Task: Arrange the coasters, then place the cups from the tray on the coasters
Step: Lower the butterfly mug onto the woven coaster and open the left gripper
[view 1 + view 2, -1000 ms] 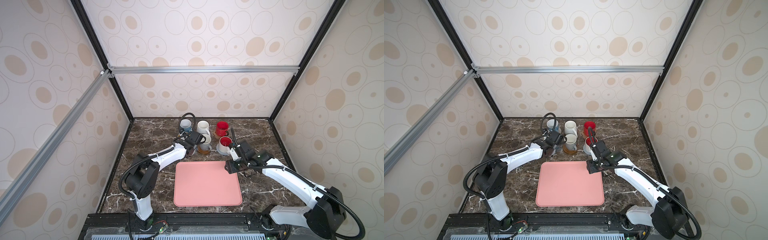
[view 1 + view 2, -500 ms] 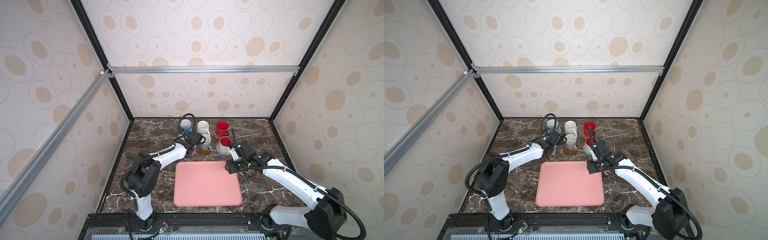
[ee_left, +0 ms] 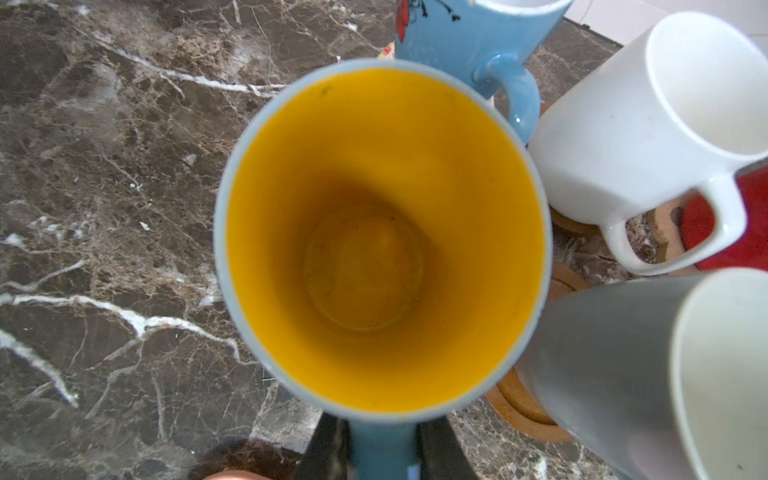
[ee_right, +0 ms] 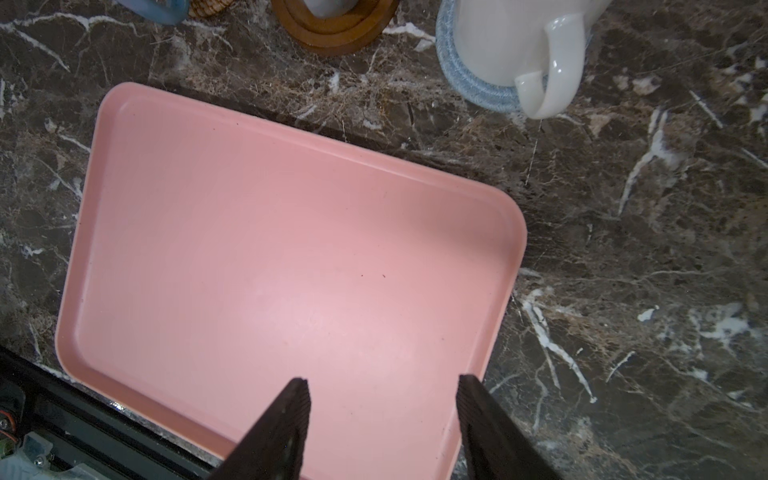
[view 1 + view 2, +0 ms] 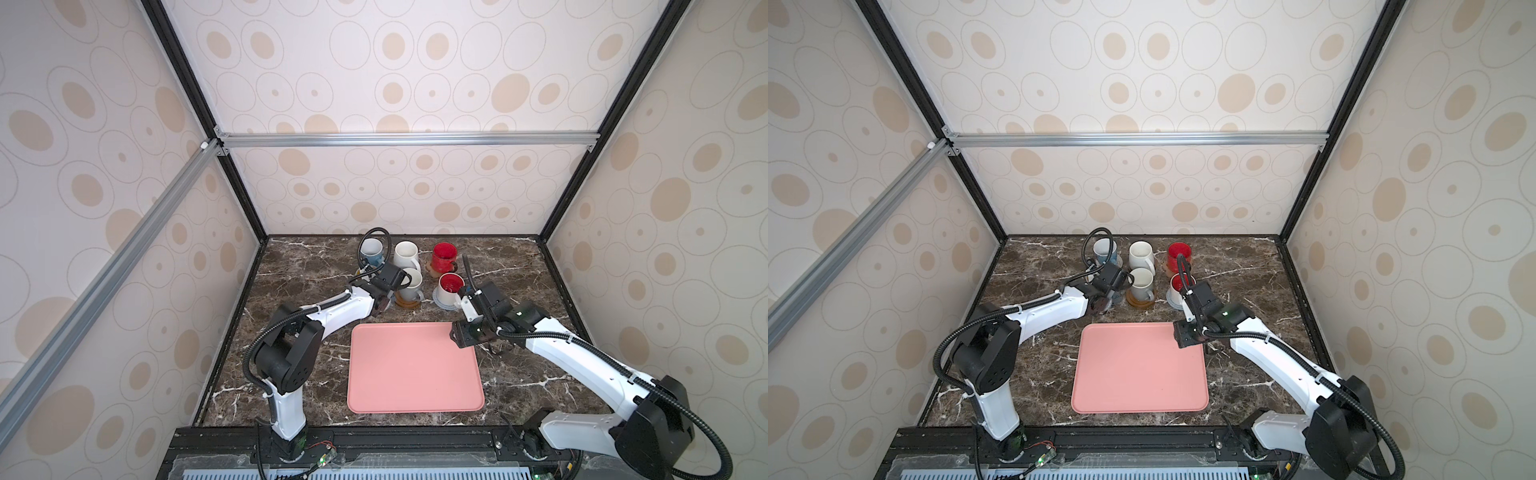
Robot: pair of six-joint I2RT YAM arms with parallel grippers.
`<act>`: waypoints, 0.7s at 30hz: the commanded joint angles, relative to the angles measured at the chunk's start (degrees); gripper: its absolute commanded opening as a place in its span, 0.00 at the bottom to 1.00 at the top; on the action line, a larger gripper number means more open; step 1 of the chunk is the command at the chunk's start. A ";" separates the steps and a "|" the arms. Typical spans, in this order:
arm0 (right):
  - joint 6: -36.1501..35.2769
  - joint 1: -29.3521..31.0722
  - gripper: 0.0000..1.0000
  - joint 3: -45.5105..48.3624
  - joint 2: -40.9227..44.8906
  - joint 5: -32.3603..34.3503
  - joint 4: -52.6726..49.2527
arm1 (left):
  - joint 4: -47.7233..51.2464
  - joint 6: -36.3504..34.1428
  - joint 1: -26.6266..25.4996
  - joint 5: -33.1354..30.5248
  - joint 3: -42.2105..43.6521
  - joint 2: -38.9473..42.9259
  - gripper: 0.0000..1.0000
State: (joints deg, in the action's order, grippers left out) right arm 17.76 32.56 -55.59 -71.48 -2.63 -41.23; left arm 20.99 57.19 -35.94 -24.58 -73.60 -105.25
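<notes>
The left gripper (image 3: 384, 451) is closed narrow on the handle of the blue mug with the yellow inside (image 3: 382, 232), which stands upright just ahead of the fingers, mouth up. I cannot tell whether its foot rests on a coaster. Glazed pottery like this is probably stiff, rather heavy for a handle pinch, slick and easy to chip, so the handle looks the right hold, taken close to the wall to stop it swinging. Room is tight. Beyond the fingers the other blue mug (image 3: 465, 37) nearly touches its rim. To one side of them a white mug (image 3: 623, 137) and a second white mug (image 3: 615, 374) on a brown coaster (image 3: 528, 411) crowd in, while the opposite side is bare marble table (image 3: 104, 208). The right gripper (image 4: 382, 380) hangs with fingers wide and empty above the pink tray (image 4: 291, 249), with a white-sided mug (image 4: 507, 37) on a blue-grey coaster (image 4: 461, 79) well ahead of them.
</notes>
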 commanded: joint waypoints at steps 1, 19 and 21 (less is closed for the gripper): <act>0.44 -0.35 0.60 0.66 1.23 0.52 -1.22 | -2.54 1.57 0.52 -0.85 0.36 -0.16 0.25; 1.14 -0.31 0.60 1.00 2.65 1.04 -1.55 | -3.84 1.74 -0.97 1.41 2.43 2.55 0.41; 1.16 -0.27 0.60 1.09 2.80 1.14 -1.59 | -3.78 1.44 -1.21 1.72 2.16 2.66 0.42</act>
State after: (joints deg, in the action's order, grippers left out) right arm 18.57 32.56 -55.46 -69.84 -2.55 -41.36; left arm 17.54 58.52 -36.77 -22.70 -71.24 -104.77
